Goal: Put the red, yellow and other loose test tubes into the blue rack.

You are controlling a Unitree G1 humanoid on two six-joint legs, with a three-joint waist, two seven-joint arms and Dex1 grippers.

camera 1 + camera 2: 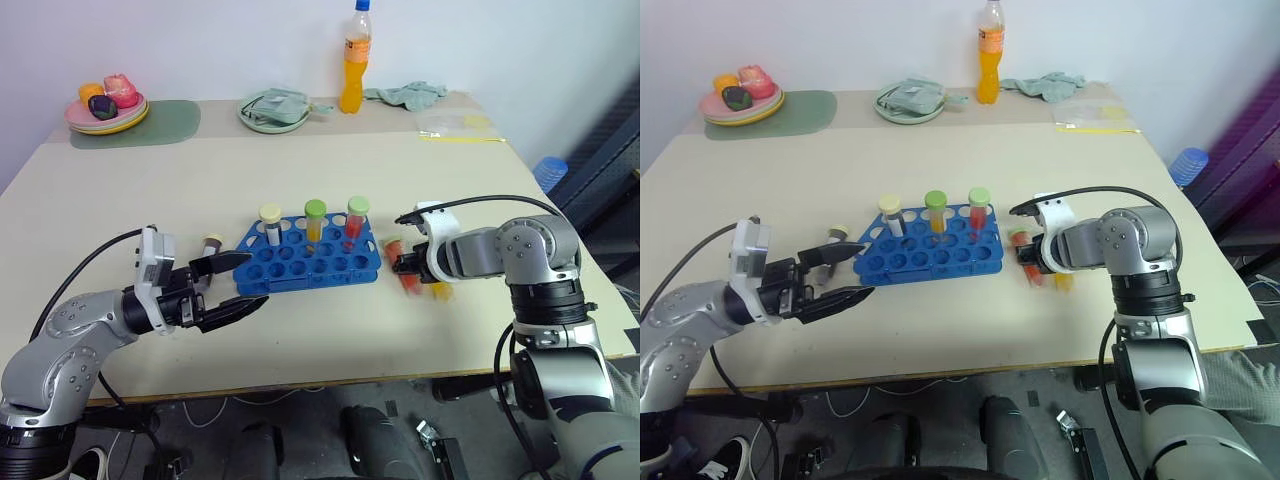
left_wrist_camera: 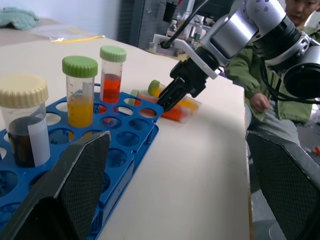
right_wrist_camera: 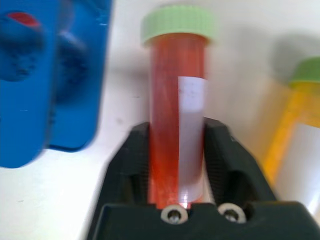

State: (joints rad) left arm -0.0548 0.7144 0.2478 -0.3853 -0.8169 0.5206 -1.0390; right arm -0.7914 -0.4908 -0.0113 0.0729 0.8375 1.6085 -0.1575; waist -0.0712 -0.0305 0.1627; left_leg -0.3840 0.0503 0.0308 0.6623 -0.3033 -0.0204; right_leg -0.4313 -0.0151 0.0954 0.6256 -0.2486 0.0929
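Now the right fingers [image 3: 177,150] are clamped on the red tube [image 3: 177,110] lying on the desk [image 1: 300,330], rack [image 1: 310,262] just beside. Lift straight, tilt upright, then seek a free hole; left fingers [image 1: 232,288] gape empty.

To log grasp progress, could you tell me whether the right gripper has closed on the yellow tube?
No, the right gripper is shut on the red tube; the yellow tube lies beside it.

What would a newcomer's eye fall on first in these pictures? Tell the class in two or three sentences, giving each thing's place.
First, the blue rack at the table's middle, with three capped tubes standing in its second row from the back. Just right of it, the right gripper is shut on a red tube lying on the table, a yellow tube beside it. The tall orange drink bottle at the far edge also stands out.
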